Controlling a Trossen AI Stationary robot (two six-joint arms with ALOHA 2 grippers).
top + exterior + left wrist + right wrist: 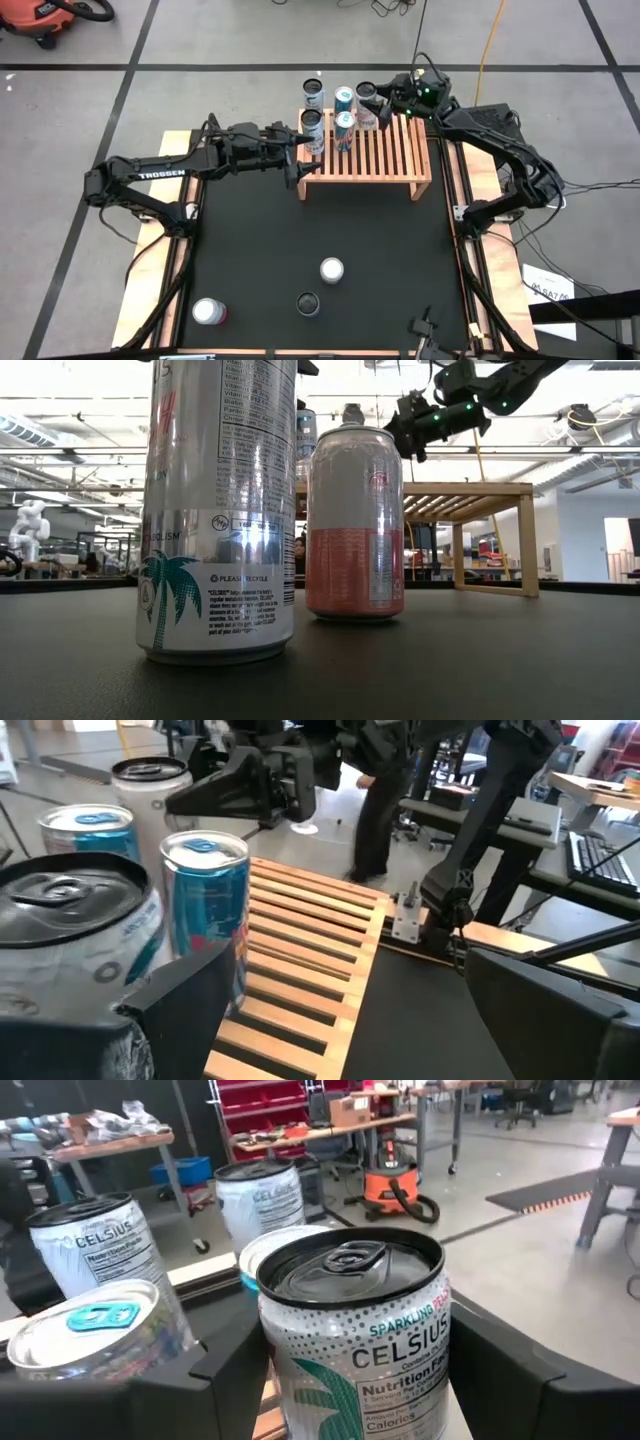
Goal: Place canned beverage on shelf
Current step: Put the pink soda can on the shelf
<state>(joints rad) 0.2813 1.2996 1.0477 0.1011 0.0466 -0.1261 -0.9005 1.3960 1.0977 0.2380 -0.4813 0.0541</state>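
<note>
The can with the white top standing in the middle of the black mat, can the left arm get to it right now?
Probably yes. The left gripper is open and empty at the shelf's left end, and only bare black mat lies between it and the can. The dark-topped can beside it stands apart.

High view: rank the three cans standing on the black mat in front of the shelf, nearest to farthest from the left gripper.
From the left gripper, at the shelf's left end:
1. White-topped can, mid-mat.
2. Dark-topped can, just past it toward the front edge.
3. Silver can, front left corner.
</note>
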